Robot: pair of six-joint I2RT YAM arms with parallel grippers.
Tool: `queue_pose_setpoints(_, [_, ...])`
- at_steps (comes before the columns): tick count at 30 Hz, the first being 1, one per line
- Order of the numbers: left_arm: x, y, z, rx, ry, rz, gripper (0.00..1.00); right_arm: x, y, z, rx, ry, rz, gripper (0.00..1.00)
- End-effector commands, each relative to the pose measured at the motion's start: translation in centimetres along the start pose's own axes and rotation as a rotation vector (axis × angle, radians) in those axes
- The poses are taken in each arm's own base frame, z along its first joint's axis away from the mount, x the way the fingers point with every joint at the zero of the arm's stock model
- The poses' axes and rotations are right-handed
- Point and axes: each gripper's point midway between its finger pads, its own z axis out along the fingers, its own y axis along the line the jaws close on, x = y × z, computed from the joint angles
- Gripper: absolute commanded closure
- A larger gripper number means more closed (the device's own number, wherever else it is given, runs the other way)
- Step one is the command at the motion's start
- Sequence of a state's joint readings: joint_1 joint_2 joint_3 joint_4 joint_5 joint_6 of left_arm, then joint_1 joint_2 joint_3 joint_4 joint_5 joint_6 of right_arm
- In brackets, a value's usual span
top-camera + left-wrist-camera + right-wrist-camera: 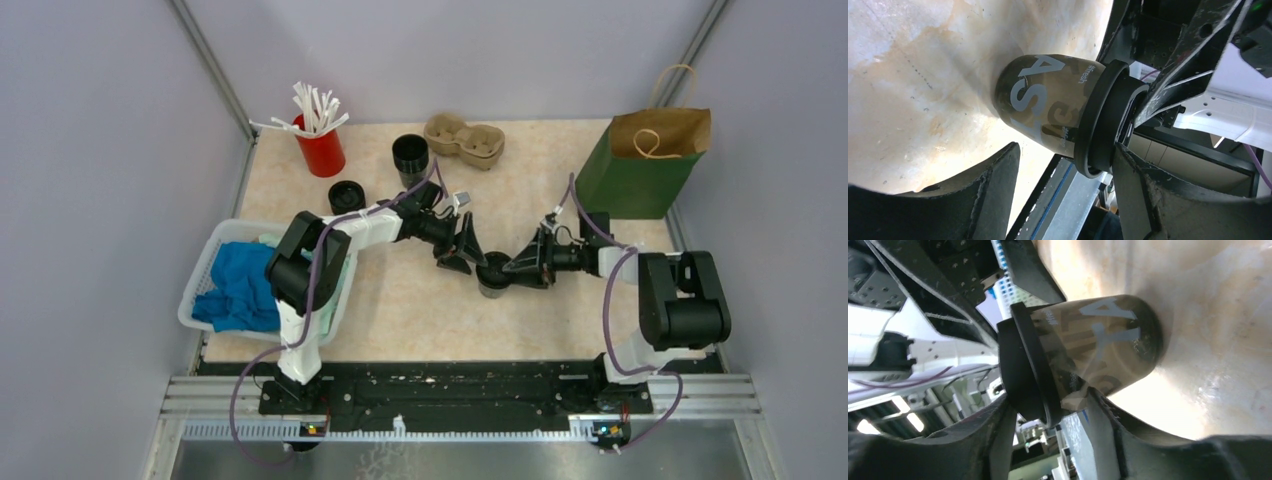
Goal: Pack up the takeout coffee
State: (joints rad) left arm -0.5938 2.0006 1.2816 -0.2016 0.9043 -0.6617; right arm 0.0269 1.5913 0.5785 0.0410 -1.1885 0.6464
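The takeout coffee (492,274) is a black printed cup with a black lid, standing mid-table between both arms. It fills the left wrist view (1048,100) and the right wrist view (1098,340). My left gripper (458,250) is open just left of the cup. The cup lies past its tips, and one fingertip (1135,170) is close to the lid's top. My right gripper (518,268) is open at the cup's right side. It straddles the lid's rim, with one finger (998,430) against the lid's top and the other finger (1108,420) touching the cup wall below the rim.
A second open black cup (410,155) and a loose black lid (346,196) stand behind. The brown pulp tray (465,138), a red cup of white sticks (320,140) and a green-and-brown paper bag (640,165) stand at the back. A white basket (205,270) with blue cloth is at the left.
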Motion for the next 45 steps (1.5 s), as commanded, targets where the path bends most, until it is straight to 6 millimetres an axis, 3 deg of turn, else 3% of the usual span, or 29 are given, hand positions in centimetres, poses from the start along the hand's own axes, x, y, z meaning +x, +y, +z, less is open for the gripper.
queue_pose_setpoints(1, [2.5,8.6,-0.2,-0.332,0.020,-0.053,0.28,-3.4,-1.9,-1.4,0.285,-0.132,-0.059,0.42])
queue_pose_setpoints(3, [1.8,7.1,-0.4,-0.293,0.007,-0.021,0.25,-3.7,0.3,-1.7,0.263,-0.115,-0.109,0.28])
queue_pose_setpoints(6, [1.1,5.2,-0.7,-0.253,0.007,-0.001,0.19,-3.1,1.9,-1.9,0.271,-0.083,-0.147,0.21])
queue_pose_setpoints(14, [-1.5,-1.1,-1.7,-0.109,-0.037,0.049,0.06,-0.6,2.5,-2.4,0.265,-0.057,-0.125,0.20])
queue_pose_setpoints(17, [-1.8,-2.0,-1.6,-0.077,-0.040,0.045,0.05,0.4,2.8,-2.3,0.225,-0.027,-0.102,0.21])
queue_pose_setpoints(21, [-1.7,-1.3,-1.2,-0.082,-0.026,0.035,0.07,0.8,2.8,-1.5,0.177,0.007,-0.083,0.23])
queue_pose_setpoints(26, [-0.9,-0.3,-0.6,-0.097,-0.006,0.028,0.15,0.0,3.0,-0.5,0.170,0.019,-0.071,0.34])
queue_pose_setpoints(29, [0.3,1.5,-0.1,-0.151,0.007,0.013,0.21,-0.1,2.3,0.0,0.158,0.008,-0.030,0.42])
queue_pose_setpoints(31, [1.7,3.9,0.1,-0.213,0.016,-0.022,0.26,0.1,0.8,0.4,0.150,0.002,0.001,0.43])
queue_pose_setpoints(36, [3.7,10.9,0.3,-0.412,0.005,-0.017,0.35,0.7,-6.5,1.2,0.310,0.009,0.093,0.53])
queue_pose_setpoints(37, [3.8,11.0,0.3,-0.414,0.008,-0.009,0.35,0.7,-6.4,1.2,0.313,0.013,0.088,0.53])
queue_pose_setpoints(40, [2.7,9.1,-0.3,-0.399,-0.022,0.037,0.33,-0.2,-3.6,0.4,0.321,-0.010,0.020,0.45])
queue_pose_setpoints(45, [1.3,6.4,-1.2,-0.370,-0.045,0.071,0.31,-1.1,2.8,-1.0,0.283,0.003,-0.110,0.32])
